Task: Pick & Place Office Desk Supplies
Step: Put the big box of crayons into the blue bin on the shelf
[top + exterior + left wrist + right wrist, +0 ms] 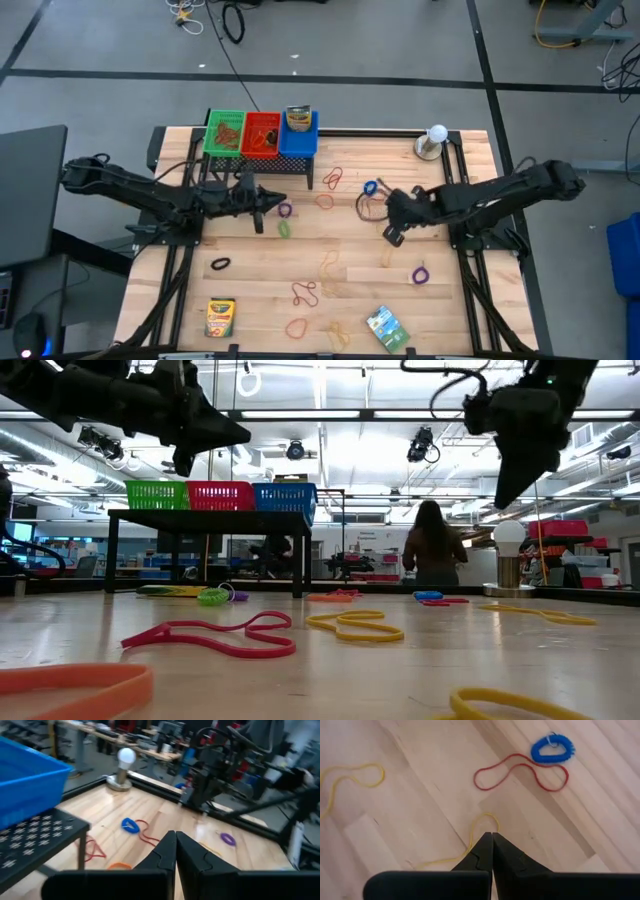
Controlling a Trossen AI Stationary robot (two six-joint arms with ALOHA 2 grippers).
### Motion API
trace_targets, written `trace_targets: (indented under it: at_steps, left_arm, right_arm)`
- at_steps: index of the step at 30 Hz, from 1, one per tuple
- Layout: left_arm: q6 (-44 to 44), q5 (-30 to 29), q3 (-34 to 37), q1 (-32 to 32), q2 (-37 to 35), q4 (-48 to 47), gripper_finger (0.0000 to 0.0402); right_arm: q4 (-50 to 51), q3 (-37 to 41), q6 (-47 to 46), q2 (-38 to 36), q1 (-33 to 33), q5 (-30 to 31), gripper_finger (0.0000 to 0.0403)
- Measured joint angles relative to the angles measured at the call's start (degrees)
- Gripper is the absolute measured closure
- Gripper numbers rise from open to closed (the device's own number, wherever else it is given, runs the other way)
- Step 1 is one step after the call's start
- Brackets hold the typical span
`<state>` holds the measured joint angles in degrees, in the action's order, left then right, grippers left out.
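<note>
- Left gripper [258, 221] hangs clenched and empty above the table, just in front of the black rack [262, 168] carrying 3 bins [261, 134], likely the drop-off point.
- Right gripper [393, 236] hangs clenched on nothing above a yellow band [479, 831]; the red loop [520, 774] and blue coil [552, 748] lie just beyond.
- Crayon box [220, 317] and green packet [386, 327] wait at the near edge, with other bands scattered between.

One camera stares down at a slant on the whole table; another sits at tabletop level, facing the rack. Wrist cameras look close past their fingers; both show the blue coil [552, 748].
</note>
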<state>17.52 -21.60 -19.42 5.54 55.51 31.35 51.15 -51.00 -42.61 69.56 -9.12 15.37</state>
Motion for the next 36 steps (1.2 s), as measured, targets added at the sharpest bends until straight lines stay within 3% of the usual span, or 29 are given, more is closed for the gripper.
trace_targets:
  at_steps: [4,8,14,17,20,28,36]
  left_arm:
    - [0.2,-2.2,0.0,0.0,0.0,0.2,0.0389]
    - [-0.2,0.7,0.0,0.1,0.0,-0.7,0.0388]
    - [6.8,9.0,0.0,0.1,0.0,-3.5,0.0388]
    - [7.6,10.1,0.0,1.2,0.0,-3.2,0.0393]
    - [8.6,11.1,-1.2,2.6,0.0,-5.6,0.0396]
    - [11.2,16.1,-10.9,11.2,0.0,-32.2,0.0395]
    - [23.1,16.2,-14.4,22.7,0.0,-48.5,0.0395]
  right_arm:
    - [-3.8,5.3,1.2,-6.8,5.4,-5.1,0.0399]
    - [-10.3,10.8,3.3,-9.8,8.1,-6.9,0.0399]
    - [-26.6,18.4,4.9,-9.5,6.5,-7.0,0.0398]
    - [-36.6,21.7,4.7,-9.5,4.4,-7.1,0.0398]
    - [-40.1,23.2,4.4,-9.5,2.5,-6.9,0.0398]
    - [-38.5,23.4,4.5,-9.5,-0.1,-3.8,0.0398]
    - [-38.4,23.4,6.5,-9.5,0.0,-2.2,0.0398]
